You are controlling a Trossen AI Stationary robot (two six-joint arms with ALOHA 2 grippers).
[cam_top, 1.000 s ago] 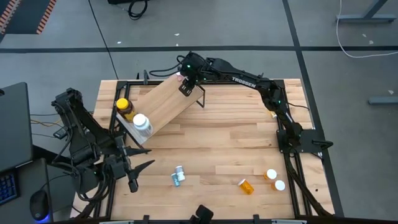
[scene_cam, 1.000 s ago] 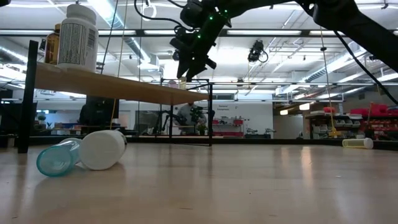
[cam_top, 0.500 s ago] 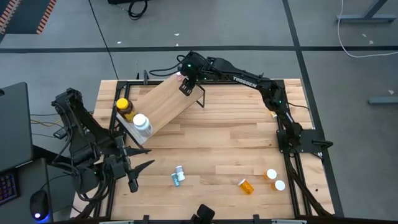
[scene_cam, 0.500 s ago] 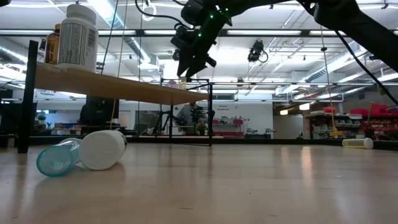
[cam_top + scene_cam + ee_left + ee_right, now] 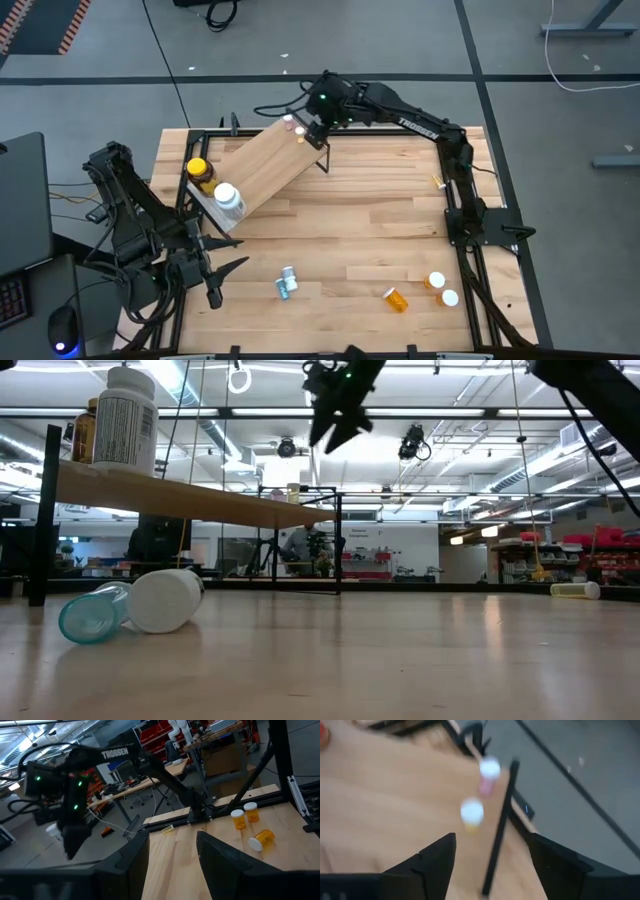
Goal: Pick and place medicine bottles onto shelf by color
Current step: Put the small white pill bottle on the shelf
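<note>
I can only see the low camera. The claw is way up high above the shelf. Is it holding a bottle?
Observer: No. In its own wrist view the right gripper is open, with nothing between its fingers.
Operator: What's on the shelf under it?
Observer: Two tiny white-capped vials stand at the far end of the shelf: a pinkish vial and a yellowish vial.
Operator: How many bottles are not on the shelf yet?
Observer: From above, six: a lying orange vial, a lying yellowish vial, two upright orange vials and a white and teal pair.
Operator: Where's the other claw?
Observer: The left gripper waits at the near left corner, open.
</note>
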